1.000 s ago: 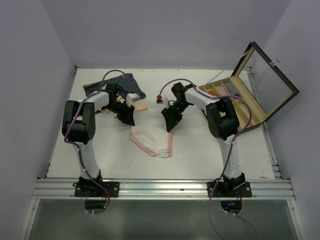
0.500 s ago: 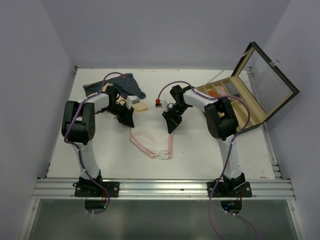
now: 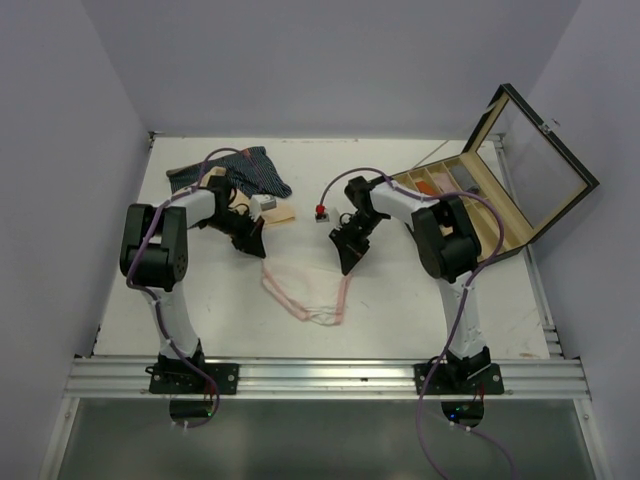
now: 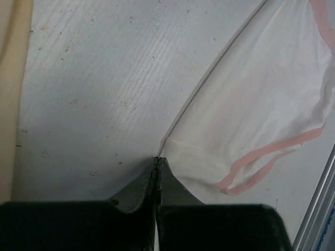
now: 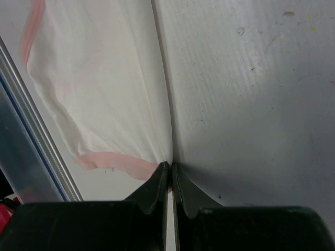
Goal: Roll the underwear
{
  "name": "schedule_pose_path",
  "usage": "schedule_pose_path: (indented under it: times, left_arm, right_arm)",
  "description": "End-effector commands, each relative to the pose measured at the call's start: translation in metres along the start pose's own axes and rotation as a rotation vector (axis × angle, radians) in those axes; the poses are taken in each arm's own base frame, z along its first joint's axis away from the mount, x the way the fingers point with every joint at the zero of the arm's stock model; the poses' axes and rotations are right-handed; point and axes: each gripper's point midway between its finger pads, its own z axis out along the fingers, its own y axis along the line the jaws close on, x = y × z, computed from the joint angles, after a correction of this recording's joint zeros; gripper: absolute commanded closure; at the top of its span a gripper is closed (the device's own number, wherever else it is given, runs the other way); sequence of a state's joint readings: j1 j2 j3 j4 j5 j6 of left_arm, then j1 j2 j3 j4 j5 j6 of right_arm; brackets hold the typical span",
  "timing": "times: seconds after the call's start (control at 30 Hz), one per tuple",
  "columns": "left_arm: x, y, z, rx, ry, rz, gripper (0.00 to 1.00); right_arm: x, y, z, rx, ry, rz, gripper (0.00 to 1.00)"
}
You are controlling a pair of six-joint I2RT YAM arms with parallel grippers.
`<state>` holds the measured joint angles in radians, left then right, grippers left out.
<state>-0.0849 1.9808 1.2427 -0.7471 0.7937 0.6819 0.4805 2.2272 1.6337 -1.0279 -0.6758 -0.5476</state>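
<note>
The pink-and-white underwear lay flat near the middle of the table, its upper edge stretched between the arms. The left gripper was clamped tight on its 10 o'clock corner, and the right gripper likewise on its 2 o'clock corner. The navy underwear sat toward the table's 11 o'clock, with the beige underwear near it at 5 o'clock.

We are viewing from above a white table, which plain lavender walls are enclosing on three sides; an aluminium rail is bordering its near edge.
</note>
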Motion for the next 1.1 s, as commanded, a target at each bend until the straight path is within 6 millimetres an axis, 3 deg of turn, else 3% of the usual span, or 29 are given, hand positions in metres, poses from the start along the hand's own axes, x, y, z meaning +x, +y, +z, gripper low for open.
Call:
schedule_pose_path:
  times: [0.0, 0.1, 0.2, 0.37, 0.47, 0.5, 0.57, 0.6, 0.63, 0.73, 0.8, 1.07]
  left_arm:
    - [-0.011, 0.000, -0.013, -0.030, -0.048, 0.052, 0.97]
    - [-0.028, -0.007, -0.023, -0.037, -0.104, 0.089, 0.77]
    - [-0.054, -0.016, -0.041, -0.064, -0.175, 0.140, 0.61]
    - [-0.095, -0.034, -0.086, -0.196, -0.280, 0.280, 0.51]
    - [-0.099, -0.053, -0.096, -0.267, -0.286, 0.393, 0.50]
    - [-0.088, -0.058, -0.088, -0.268, -0.262, 0.424, 0.51]
    - [-0.085, -0.078, -0.081, -0.306, -0.231, 0.521, 0.51]
    - [-0.071, -0.082, -0.069, -0.305, -0.203, 0.553, 0.51]
    - [-0.071, -0.100, -0.061, -0.298, -0.199, 0.615, 0.51]
    - [-0.054, -0.122, -0.038, -0.275, -0.167, 0.707, 0.51]
    - [-0.040, -0.131, -0.024, -0.256, -0.145, 0.758, 0.51]
    - [-0.009, -0.181, 0.025, -0.182, -0.107, 1.000, 0.50]
  right_arm:
    - [0.000, 0.015, -0.014, 0.004, -0.006, -0.047, 0.89]
    - [-0.013, 0.023, -0.020, -0.011, -0.046, -0.048, 0.69]
    - [-0.035, 0.031, -0.042, 0.018, -0.108, -0.059, 0.62]
    - [-0.064, 0.054, -0.081, 0.075, -0.267, -0.046, 0.56]
    - [-0.064, 0.083, -0.079, 0.009, -0.332, -0.004, 0.59]
    - [-0.062, 0.095, -0.071, -0.025, -0.320, 0.006, 0.60]
    - [-0.051, 0.115, -0.050, -0.116, -0.294, 0.057, 0.62]
    - [-0.036, 0.124, -0.030, -0.155, -0.243, 0.106, 0.62]
    - [-0.031, 0.128, -0.020, -0.186, -0.232, 0.124, 0.62]
    - [-0.016, 0.125, 0.012, -0.250, -0.194, 0.230, 0.64]
    - [-0.008, 0.113, 0.031, -0.258, -0.168, 0.285, 0.65]
    - [0.020, 0.086, 0.070, -0.237, -0.077, 0.392, 0.67]
